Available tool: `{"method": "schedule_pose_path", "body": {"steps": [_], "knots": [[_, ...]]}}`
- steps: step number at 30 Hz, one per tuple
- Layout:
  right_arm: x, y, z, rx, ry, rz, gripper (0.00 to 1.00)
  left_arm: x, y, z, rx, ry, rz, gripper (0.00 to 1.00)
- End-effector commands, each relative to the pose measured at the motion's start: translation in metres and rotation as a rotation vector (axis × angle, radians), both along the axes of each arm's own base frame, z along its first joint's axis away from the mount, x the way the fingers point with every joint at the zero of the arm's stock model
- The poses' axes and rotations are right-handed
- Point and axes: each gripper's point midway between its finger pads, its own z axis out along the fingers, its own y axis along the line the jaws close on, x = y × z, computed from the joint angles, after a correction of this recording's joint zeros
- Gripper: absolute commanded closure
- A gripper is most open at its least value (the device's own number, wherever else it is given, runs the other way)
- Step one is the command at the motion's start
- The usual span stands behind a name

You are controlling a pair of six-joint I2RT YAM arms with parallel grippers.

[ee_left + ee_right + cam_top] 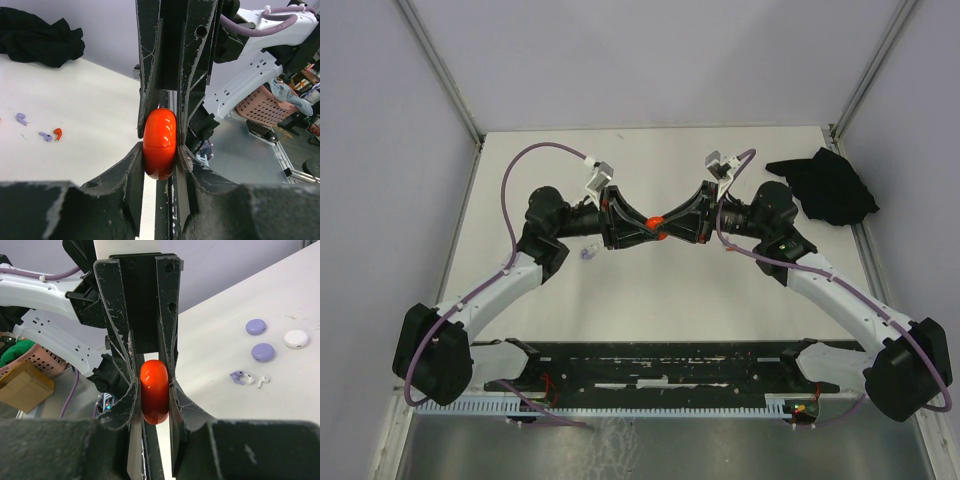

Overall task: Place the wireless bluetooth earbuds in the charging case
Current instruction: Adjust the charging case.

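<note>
A red round charging case (656,222) is held edge-on in the air above the table's middle, pinched from the right. My left gripper (643,226) is part open around it from the left, my right gripper (670,221) shut on it from the right. In the left wrist view the case (160,145) sits between my fingers, the right gripper's fingers clamped above it. The right wrist view shows the same case (154,391). Two lilac earbuds (21,118) (46,136) and a red earbud (58,133) lie on the table. A lilac earbud (237,376) and whitish earbuds (262,381) lie elsewhere.
Two lilac round cases (256,327) (263,352) and a white round case (296,338) lie on the table near the lilac and whitish earbuds. A black cloth (825,185) lies at the back right. A small lilac piece (586,250) lies under the left arm.
</note>
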Motion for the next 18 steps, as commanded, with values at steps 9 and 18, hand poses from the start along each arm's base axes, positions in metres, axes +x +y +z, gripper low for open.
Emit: {"method": "schedule_pose_path", "body": {"steps": [9,18], "knots": [[-0.003,0.000,0.016,0.033,-0.062,-0.001,0.86,-0.006,-0.001,0.008,-0.027,-0.030,-0.024,0.52],[-0.002,0.004,0.016,0.034,-0.060,0.013,0.86,-0.008,-0.003,-0.001,-0.012,-0.017,-0.044,0.58]]}}
